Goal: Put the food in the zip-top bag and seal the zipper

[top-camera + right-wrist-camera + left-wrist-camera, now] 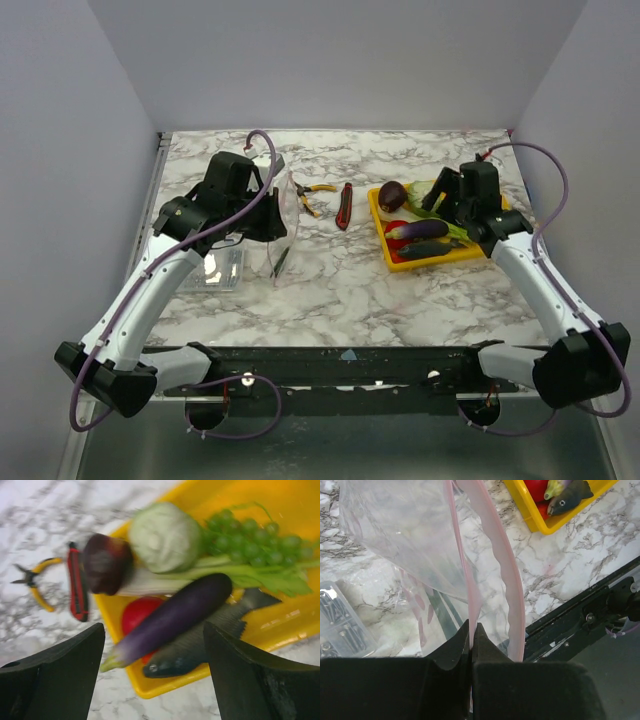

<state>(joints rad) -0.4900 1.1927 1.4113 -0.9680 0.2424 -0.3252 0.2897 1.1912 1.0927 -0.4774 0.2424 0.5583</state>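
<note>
The clear zip-top bag (281, 225) hangs from my left gripper (268, 222), which is shut on one side of its pink zipper strip (470, 600); the other strip (507, 587) curves free, so the mouth gapes. The bag looks empty. The food lies in a yellow tray (392, 258): a purple eggplant (175, 617), a maroon round piece (106, 562), a pale cabbage (165, 536), a red piece (137, 615), green grapes (250, 537), a celery-like stalk and a dark fish (200, 647). My right gripper (448, 205) is open and empty, hovering over the tray, fingers (55, 675) on either side of the eggplant.
Yellow-handled pliers (318, 190) and a red-and-black utility knife (345, 205) lie between the bag and the tray. A rigid clear box (215, 270) with small parts sits left of the bag. The table's front edge and black rail (340, 365) run below.
</note>
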